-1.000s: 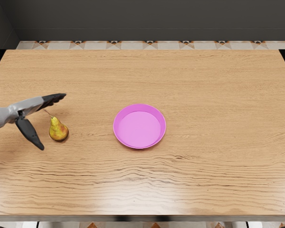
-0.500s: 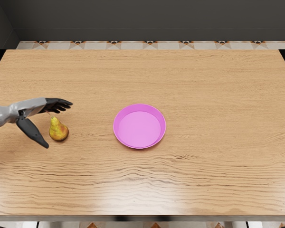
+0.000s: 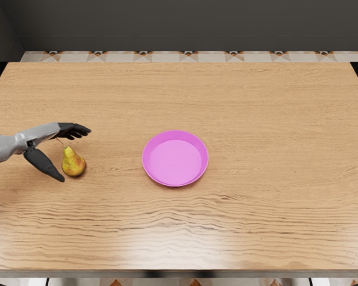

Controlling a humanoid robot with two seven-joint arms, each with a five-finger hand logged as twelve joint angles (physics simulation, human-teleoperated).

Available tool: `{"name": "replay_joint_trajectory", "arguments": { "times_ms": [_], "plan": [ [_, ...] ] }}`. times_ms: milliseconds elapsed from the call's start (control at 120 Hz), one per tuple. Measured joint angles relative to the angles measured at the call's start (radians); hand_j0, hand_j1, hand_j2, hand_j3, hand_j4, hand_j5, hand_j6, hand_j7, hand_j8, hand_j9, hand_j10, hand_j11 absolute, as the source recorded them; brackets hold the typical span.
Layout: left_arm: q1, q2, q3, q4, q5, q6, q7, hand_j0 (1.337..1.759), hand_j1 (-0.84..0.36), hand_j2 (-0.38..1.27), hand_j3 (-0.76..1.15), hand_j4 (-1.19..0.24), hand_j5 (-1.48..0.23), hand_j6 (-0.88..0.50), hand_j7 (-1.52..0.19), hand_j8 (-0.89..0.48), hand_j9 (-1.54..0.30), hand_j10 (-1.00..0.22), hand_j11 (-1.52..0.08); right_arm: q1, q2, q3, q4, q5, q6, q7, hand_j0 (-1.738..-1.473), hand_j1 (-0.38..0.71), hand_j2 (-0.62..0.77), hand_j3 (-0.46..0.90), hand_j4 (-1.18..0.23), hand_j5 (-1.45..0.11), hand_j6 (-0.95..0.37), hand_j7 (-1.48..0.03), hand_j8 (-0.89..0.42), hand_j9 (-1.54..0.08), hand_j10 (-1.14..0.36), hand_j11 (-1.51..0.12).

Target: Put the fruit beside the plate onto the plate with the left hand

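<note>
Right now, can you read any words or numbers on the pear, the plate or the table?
None: there is no text to read anywhere.
The pear, the pink plate, the wooden table and the left hand are all plain.
The tiles behind the table show only a pattern, with no letters or numbers.

No legible text, label, brand, number or sign is present on the pear (image 3: 74, 162), the plate (image 3: 175, 133), the counter (image 3: 256, 107) or the left hand (image 3: 43, 134).
</note>
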Motion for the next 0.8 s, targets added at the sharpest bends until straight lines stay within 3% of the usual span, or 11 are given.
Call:
{"name": "replay_joint_trajectory", "arguments": {
  "times_ms": [800],
  "plan": [
    [-0.013, 0.001, 0.036, -0.024, -0.005, -0.010, 0.000, 1.658, -0.15, 0.11, 0.00, -0.48, -0.58, -0.48, -0.58, -0.47, -0.58, -0.47, -0.58, 0.000, 0.000, 0.000, -0.001, 0.001, 0.000, 0.002, -1.658, -0.31, -0.01, 0.00, -0.03, -0.04, -0.03, -0.04, -0.03, -0.04, -0.03, -0.04]
  ]
}}
